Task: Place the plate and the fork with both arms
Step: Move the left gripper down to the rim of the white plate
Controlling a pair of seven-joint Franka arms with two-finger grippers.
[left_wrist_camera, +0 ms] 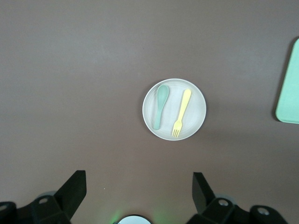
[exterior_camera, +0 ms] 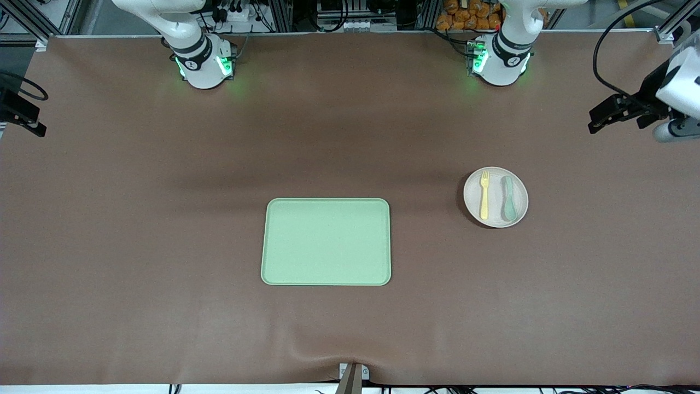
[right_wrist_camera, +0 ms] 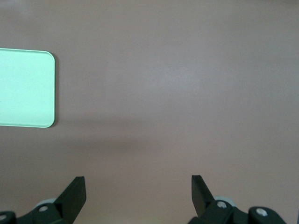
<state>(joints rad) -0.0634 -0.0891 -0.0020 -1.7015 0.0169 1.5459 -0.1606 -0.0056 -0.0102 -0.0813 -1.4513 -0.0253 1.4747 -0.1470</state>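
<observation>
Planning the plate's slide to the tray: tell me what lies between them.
Nothing visible does. Only bare table lies between the plate, which carries the fork and a spoon, and the tray, which holds nothing.

No legible text, label, brand, number or sign appears in any view. Small dark marks sit on the white collars of both arm bases beside the green lights, but they cannot be read. The tray, plate, fork, spoon and table cover carry no visible printing.
</observation>
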